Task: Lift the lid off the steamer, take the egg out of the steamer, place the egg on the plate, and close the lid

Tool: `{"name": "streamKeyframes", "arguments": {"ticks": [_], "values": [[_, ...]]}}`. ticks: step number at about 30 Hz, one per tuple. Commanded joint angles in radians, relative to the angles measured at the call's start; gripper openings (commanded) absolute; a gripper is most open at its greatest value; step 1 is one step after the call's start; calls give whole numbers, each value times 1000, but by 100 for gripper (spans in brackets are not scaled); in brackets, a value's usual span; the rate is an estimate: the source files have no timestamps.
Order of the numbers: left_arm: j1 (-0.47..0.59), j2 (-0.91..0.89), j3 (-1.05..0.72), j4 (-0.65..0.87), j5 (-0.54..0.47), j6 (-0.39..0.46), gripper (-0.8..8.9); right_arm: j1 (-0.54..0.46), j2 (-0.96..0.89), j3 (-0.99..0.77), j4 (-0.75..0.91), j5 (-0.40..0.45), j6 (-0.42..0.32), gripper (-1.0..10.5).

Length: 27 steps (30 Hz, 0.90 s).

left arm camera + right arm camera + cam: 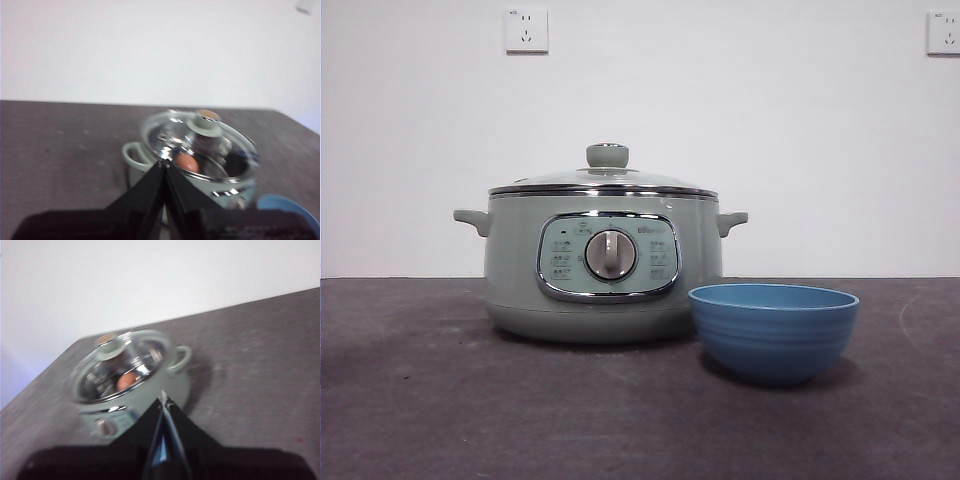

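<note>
The pale green steamer (pixel 603 268) stands on the dark table with its glass lid (pixel 605 180) on, green knob (pixel 607 155) up. Through the lid a brown egg (pixel 187 162) shows inside; it also shows in the right wrist view (pixel 127 381). The blue plate (pixel 773 328), bowl-shaped, stands in front of the steamer to its right. My left gripper (pixel 164 162) is shut and empty, high and back from the steamer (pixel 195 160). My right gripper (pixel 163 396) is shut and empty, also back from the steamer (pixel 132 382). Neither arm shows in the front view.
The dark table (pixel 420 400) stretches around the steamer and plate. A white wall stands behind with two sockets (pixel 526 30). A sliver of the blue plate (pixel 285 207) shows in the left wrist view.
</note>
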Motion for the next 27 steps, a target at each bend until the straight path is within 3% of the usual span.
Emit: {"name": "streamKeyframes", "arguments": {"ticks": [1, 6, 12, 17, 20, 21, 25, 27], "values": [[2, 86, 102, -81, 63, 99, -7, 2, 98, 122, -77, -52, -88, -12], [2, 222, 275, -205, 171, 168, -8, 2, 277, 333, -266, -159, -241, -12], [2, 331, 421, -326, 291, 218, -8, 3, 432, 494, -445, -248, -365, -12], [2, 371, 463, -409, 293, 252, -6, 17, 491, 528, -511, -249, -408, -10], [2, 373, 463, -418, 293, 251, 20, 21, 504, 528, -511, -249, -400, 67], [2, 373, 463, -417, 293, 252, 86, 21, 506, 528, -511, -249, -397, 150], [2, 377, 463, -417, 294, 251, 556, 21, 507, 528, -510, -246, -394, 542], [2, 377, 463, -417, 294, 251, 598, 21, 507, 528, -512, -246, -394, 606]]}}
